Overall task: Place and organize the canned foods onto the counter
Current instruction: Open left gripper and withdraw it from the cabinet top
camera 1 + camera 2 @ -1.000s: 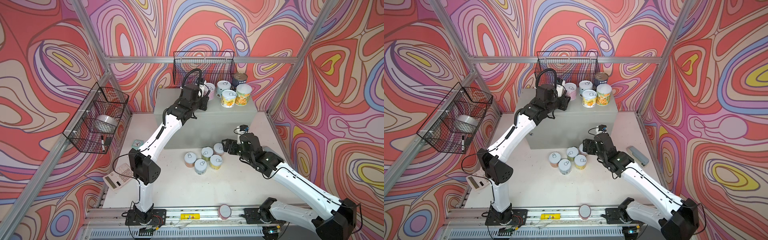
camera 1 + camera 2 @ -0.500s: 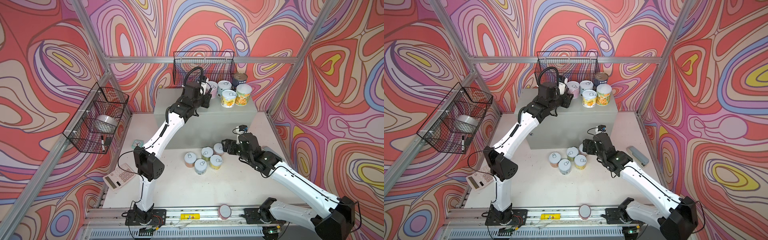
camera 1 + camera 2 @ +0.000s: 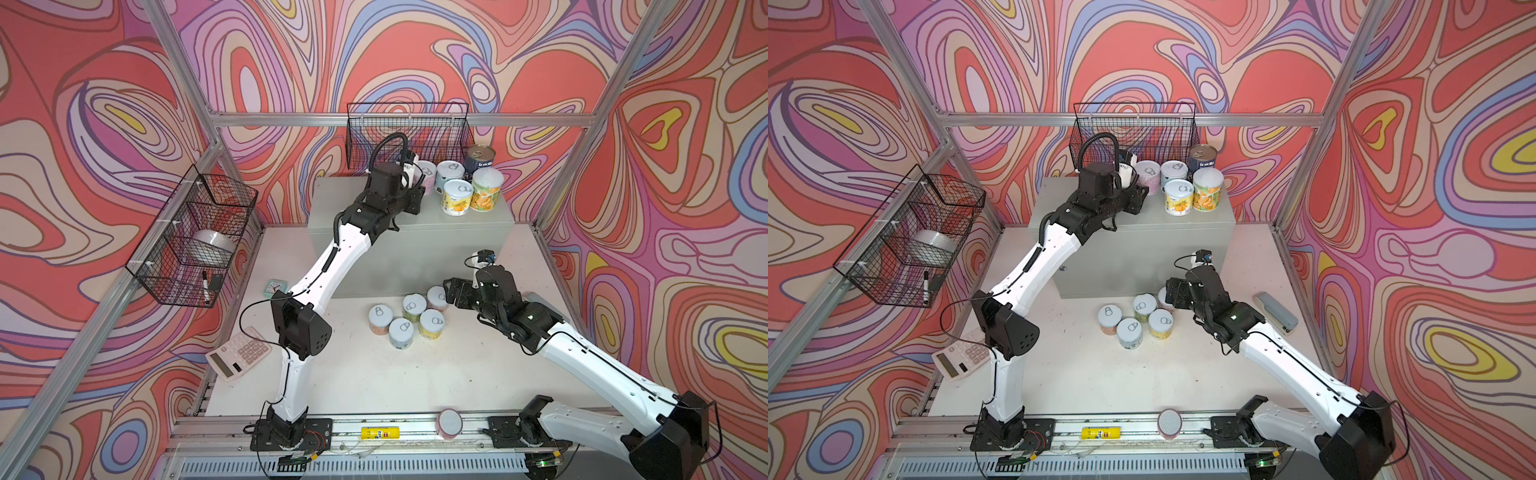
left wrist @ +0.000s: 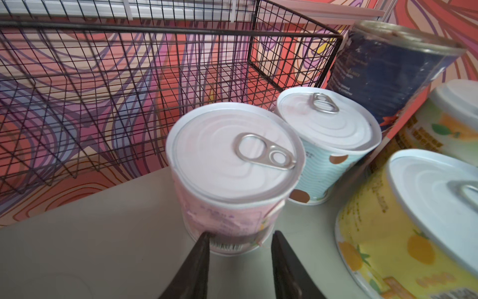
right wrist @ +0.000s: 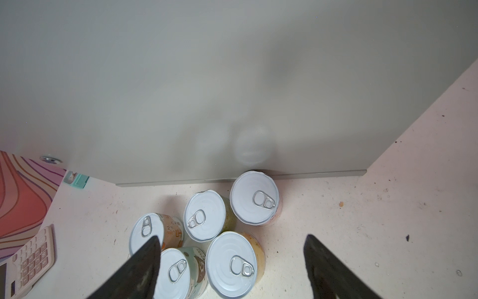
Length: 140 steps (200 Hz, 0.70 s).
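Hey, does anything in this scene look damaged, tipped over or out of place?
Only one thing: the pink can on the counter has a wrinkled label with a flap lifting off its side, seen in the left wrist view. Nothing is tipped or spilled.

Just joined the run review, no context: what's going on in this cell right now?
Two arms are sorting cans onto the grey counter. Five stand upright at its back right. The left gripper, jaws partly open, has its tips at the base of the pink can there, not around it. The right gripper hangs over the five cans left on the white tabletop, jaws open, holding nothing.
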Available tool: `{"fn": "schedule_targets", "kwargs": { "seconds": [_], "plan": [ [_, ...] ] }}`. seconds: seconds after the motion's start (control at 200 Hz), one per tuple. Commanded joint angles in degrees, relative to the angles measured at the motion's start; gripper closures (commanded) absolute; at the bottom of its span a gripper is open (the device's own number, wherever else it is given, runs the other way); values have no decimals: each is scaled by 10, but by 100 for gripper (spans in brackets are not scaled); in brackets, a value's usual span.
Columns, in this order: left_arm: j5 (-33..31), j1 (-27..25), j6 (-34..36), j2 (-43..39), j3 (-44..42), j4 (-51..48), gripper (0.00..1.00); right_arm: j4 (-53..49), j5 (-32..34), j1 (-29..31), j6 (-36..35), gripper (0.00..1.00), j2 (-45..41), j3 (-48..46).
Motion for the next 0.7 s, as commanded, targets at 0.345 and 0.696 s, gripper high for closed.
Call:
{"fn": "schedule_targets", "kwargs": {
  "seconds": [0.345,0.696],
  "plan": [
    [-123,0,50,-126,-95,41,0,-9,6,4,-28,11,1,-2],
    [-42,0,30,-416,-452,126,0,-14,9,3,-26,11,-30,-45]
  ]
}}
